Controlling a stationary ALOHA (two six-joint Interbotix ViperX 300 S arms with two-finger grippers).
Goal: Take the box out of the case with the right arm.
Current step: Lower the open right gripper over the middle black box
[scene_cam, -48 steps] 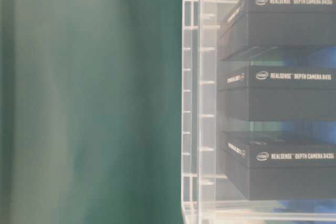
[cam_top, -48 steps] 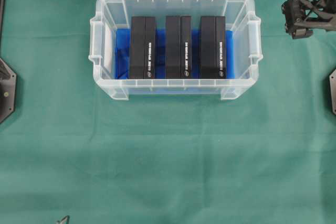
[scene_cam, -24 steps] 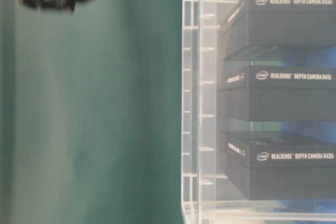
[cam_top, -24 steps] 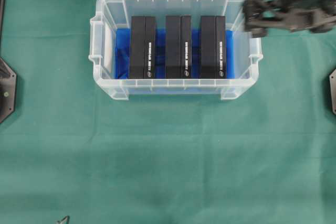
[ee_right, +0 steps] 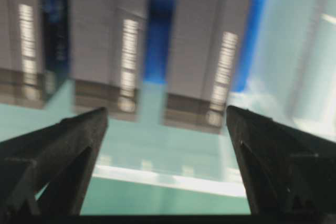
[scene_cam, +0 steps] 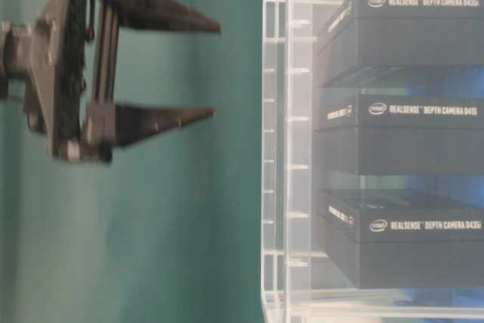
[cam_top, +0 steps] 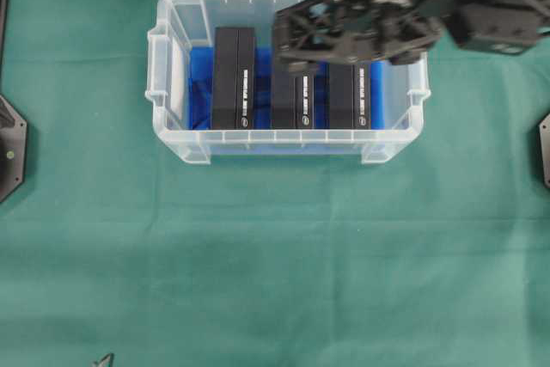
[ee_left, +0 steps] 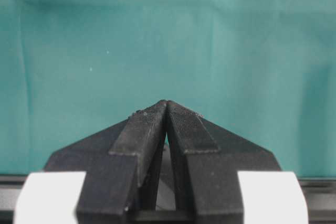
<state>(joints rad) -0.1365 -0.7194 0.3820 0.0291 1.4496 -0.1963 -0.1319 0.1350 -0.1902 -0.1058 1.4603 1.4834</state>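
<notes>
The case [cam_top: 168, 83] is a clear plastic tub with a blue lining, standing on the green cloth. Three black boxes stand side by side in it: the left one [cam_top: 234, 77] shows fully, while my right arm partly covers the middle one [cam_top: 292, 99] and the right one [cam_top: 348, 99]. My right gripper [cam_top: 279, 40] hangs open over the far ends of the middle and right boxes with nothing between its fingers. In the table-level view this gripper [scene_cam: 216, 70] is apart from the case wall [scene_cam: 276, 141]. My left gripper [ee_left: 166, 103] is shut and empty over bare cloth.
Green cloth covers the whole table. Black arm mounts sit at the left edge [cam_top: 9, 148] and the right edge [cam_top: 543, 148]. The right wrist view shows blurred boxes [ee_right: 199, 51] beyond the case rim [ee_right: 168, 179].
My right arm has swept in from the far right to above the case, its jaws staying open. The boxes and the case have not moved.
</notes>
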